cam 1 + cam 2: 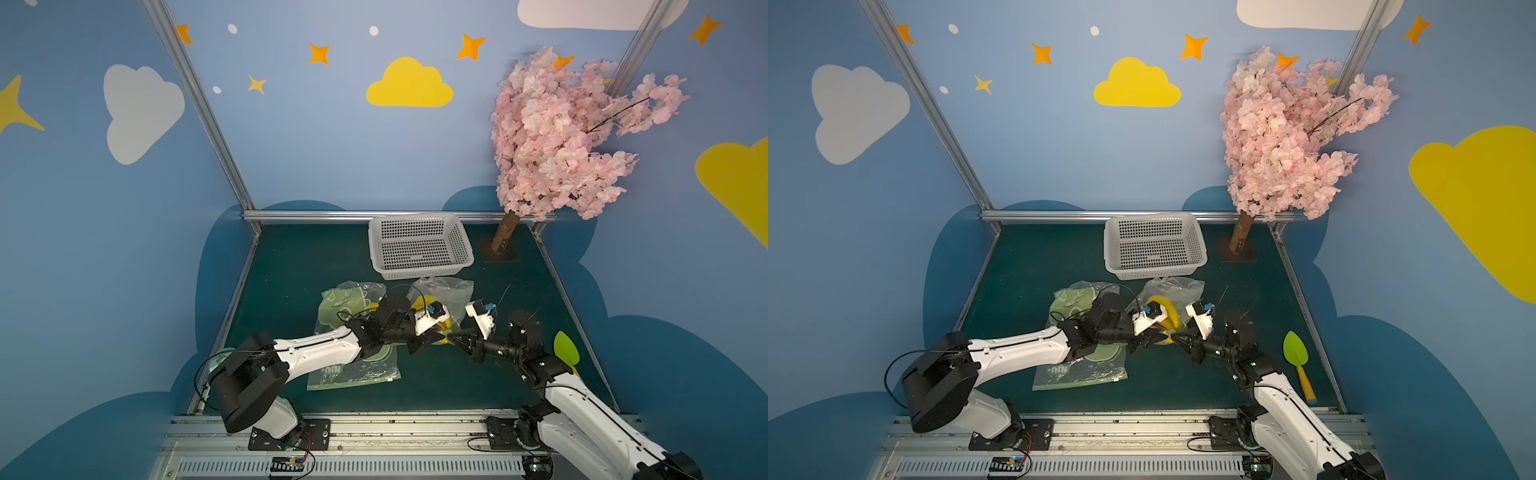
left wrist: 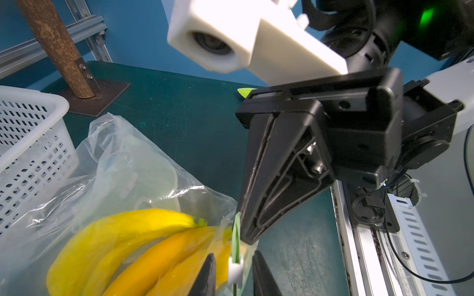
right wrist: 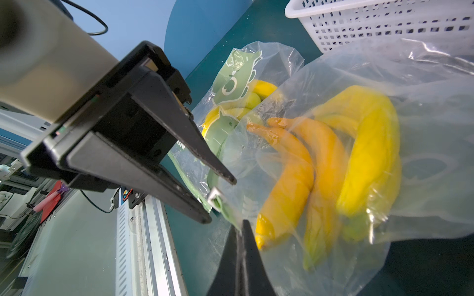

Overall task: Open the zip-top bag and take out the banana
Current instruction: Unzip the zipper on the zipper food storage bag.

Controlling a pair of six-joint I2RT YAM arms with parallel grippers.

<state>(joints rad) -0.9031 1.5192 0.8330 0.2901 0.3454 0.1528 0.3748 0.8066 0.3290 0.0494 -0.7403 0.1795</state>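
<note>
1. Left wrist view: the left gripper [image 2: 234,255] has its jaws narrowly apart on either side of the white slider [image 2: 235,271]. The slider rides the green zip strip [image 2: 236,230] of the clear zip-top bag [image 2: 123,159]. A sliver of gap shows on each side, so nothing is clamped.
2. Right wrist view: the right gripper [image 3: 243,225] is closed tight on the bag's mouth edge, pinching the film at the end of the zip strip.
3. The bananas [image 3: 369,153], a yellow bunch, lie wholly inside the bag, with film over them in both wrist views.
4. In both top views the bag sits about mid-bench [image 1: 291,291], just in front of the empty white basket [image 1: 424,272] at the far edge. A second, green-printed bag [image 1: 336,305] lies nearer the left edge.
5. My reading is that the task is at an early stage. The bag is anchored and the slider is lined up, but the zip looks shut, and I cannot tell how far the slider has run. The slider has yet to be gripped and drawn along the strip. Then the mouth must be spread and the bananas lifted out.
</note>
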